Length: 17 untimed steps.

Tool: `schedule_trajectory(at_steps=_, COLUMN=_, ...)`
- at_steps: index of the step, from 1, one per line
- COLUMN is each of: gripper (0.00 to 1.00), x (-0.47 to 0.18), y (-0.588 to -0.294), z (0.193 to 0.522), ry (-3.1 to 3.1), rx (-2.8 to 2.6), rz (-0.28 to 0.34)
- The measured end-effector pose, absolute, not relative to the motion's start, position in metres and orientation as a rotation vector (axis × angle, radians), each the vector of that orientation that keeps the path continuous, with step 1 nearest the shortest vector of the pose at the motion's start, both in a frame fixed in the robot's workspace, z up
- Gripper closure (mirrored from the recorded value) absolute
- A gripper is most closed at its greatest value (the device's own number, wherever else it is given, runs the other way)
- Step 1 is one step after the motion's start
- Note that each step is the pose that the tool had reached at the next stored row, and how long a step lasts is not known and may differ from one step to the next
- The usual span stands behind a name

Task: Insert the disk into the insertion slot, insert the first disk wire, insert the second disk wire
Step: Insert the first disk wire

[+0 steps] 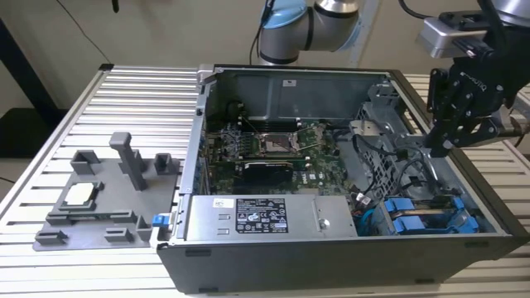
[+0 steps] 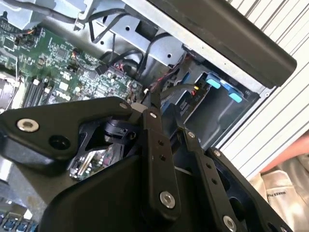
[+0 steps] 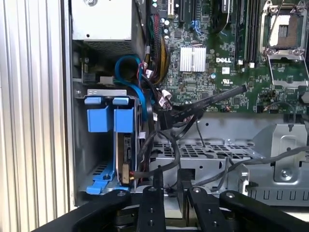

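Two blue-framed drives (image 1: 422,217) sit side by side in the grey drive cage at the case's near corner, on the exterior view's right; I cannot tell which is the disk. In the first wrist view their blue carriers (image 3: 110,118) fill the insertion slot (image 3: 79,145) of the cage. My gripper (image 1: 440,148) hangs over the case's wall on the exterior view's right, behind the cage. Its fingers (image 3: 157,186) stand close together, and a dark disk wire (image 3: 177,159) runs beyond their tips. In the second wrist view that wire (image 2: 181,88) curves in to the fingertips (image 2: 153,108).
A silver power-supply box (image 1: 257,217) lies along the case's near wall, with the green motherboard (image 1: 265,146) behind it. Loose cables (image 1: 410,171) cross the space by the cage. A grey fixture plate (image 1: 99,192) lies on the slatted table (image 1: 124,105).
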<state>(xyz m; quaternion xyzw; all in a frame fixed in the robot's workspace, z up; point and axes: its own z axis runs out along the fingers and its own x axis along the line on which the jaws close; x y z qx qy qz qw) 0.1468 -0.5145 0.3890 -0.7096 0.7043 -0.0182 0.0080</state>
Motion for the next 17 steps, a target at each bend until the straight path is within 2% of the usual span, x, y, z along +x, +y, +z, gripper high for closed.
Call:
schedule_trajectory(at_steps=6, gripper=0.73, x=0.133, y=-0.511, z=0.389, ry=2.21, rx=-2.227, rz=-0.077)
schedule_trajectory(at_steps=17, gripper=0.73, x=0.118, y=-0.496, z=0.39, ry=2.249, rx=-2.272, rz=-0.181)
